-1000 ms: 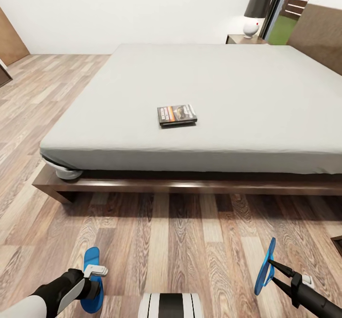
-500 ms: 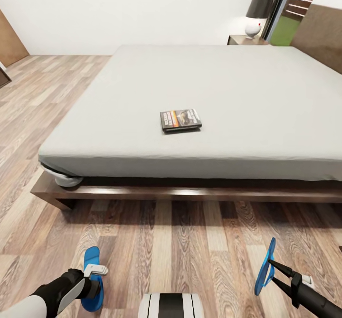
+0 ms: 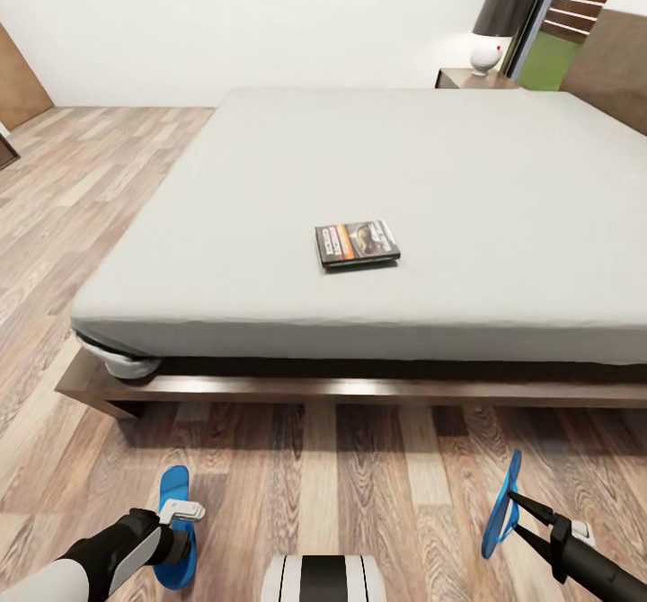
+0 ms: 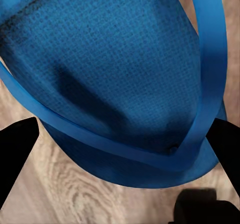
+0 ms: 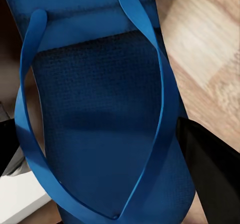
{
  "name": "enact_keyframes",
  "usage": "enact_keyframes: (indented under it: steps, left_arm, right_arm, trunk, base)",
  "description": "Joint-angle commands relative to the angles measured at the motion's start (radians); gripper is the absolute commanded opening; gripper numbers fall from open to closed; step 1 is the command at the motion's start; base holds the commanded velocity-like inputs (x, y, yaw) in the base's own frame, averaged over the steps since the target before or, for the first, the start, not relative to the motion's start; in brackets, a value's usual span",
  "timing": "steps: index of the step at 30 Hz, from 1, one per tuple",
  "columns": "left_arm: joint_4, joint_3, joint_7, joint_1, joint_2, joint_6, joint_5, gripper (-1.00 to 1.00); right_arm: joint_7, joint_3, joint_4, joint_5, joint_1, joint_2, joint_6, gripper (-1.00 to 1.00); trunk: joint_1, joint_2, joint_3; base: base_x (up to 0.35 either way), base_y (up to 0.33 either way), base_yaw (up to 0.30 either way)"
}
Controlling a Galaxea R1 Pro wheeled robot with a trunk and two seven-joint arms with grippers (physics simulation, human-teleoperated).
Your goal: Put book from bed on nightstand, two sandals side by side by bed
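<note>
On bed (image 3: pixel 503 180), book (image 3: pixel 357 243); sandals (image 4: pixel 125 73) held.

Bare floor (image 3: pixel 359 485) before bed (image 3: pixel 270 386); book (image 3: pixel 357 243) alone on open mattress.

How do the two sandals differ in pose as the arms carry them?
The left sandal lies nearly flat, strap side up, in the left gripper; the right sandal stands on edge, tilted, in the right gripper. Both are bright blue flip-flops held above the wood floor.
</note>
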State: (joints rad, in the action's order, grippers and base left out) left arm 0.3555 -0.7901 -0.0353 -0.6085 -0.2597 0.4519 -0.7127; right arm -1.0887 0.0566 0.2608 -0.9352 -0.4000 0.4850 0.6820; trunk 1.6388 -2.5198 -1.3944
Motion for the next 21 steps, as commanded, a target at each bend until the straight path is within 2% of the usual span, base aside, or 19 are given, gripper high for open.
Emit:
enact_keyframes:
  steps: [1,10,21]
  left_arm:
    - [0.002,-0.006,-0.005,0.0,-0.001,0.004,-0.006,-1.0]
    - [0.003,-0.006,-0.003,0.0,-0.001,0.004,-0.005,-1.0]
    - [0.002,-0.006,-0.005,0.0,-0.002,0.005,-0.006,-1.0]
  right_arm:
    - [-0.002,0.006,0.0,0.003,0.0,-0.001,0.008,-1.0]
    - [-0.002,0.006,0.0,0.003,0.0,-0.001,0.008,-1.0]
    - [-0.002,0.006,0.0,0.003,0.0,0.0,0.008,-1.0]
  trunk:
    - [0.0,0.0,-0.001]
    - [0.0,0.0,-0.001]
    - [0.0,0.0,-0.001]
  base:
    - [0.043,0.004,0.0]
    - [0.203,0.001,0.0]
    - [0.018,0.0,0.0]
